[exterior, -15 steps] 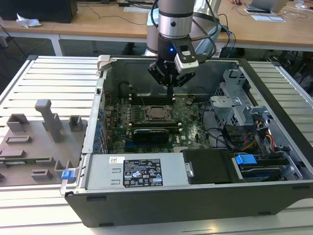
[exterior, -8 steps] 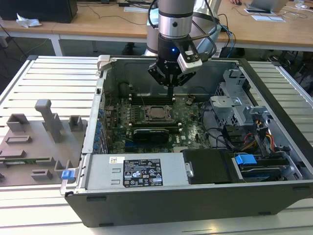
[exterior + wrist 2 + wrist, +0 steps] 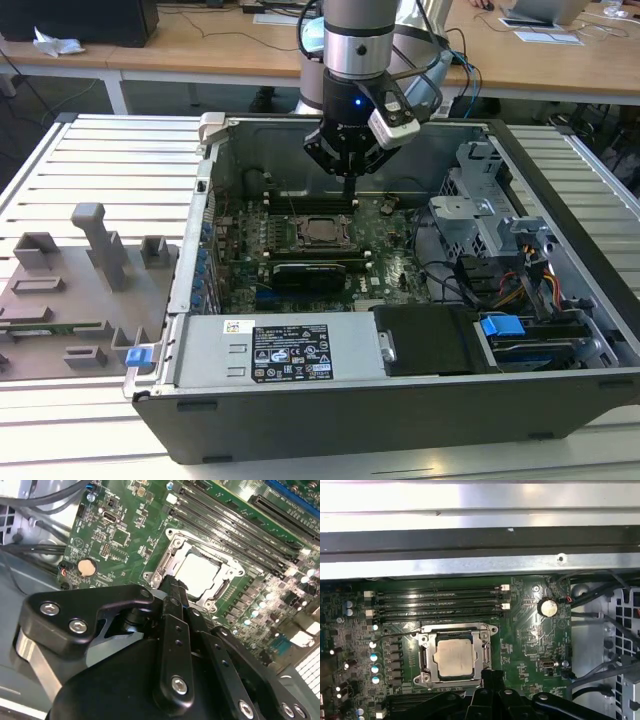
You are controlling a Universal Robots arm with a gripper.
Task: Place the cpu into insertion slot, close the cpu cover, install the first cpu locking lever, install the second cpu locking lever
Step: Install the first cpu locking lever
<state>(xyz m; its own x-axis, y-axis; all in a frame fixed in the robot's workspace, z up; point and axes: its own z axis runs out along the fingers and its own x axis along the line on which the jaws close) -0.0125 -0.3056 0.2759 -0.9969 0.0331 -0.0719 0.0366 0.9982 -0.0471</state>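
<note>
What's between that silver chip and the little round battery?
In the first wrist view, the cover rim, then green board dotted with tiny parts, up to the battery.

The cpu [image 3: 454, 657] lies in the insertion slot [image 3: 492, 629] on the motherboard [image 3: 525, 645], the cpu cover [image 3: 425, 656] lying flat around it. Memory slots [image 3: 437, 605] run just beside the slot. The pincer [image 3: 348, 188] hangs above the motherboard, near the slot, inside the case [image 3: 300, 410] on the bench [image 3: 110, 170]

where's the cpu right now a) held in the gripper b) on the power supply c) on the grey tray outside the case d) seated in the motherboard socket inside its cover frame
d: the cpu sits flat on the motherboard with the cpu cover framing it, and the gripper is beside that frame.
</note>
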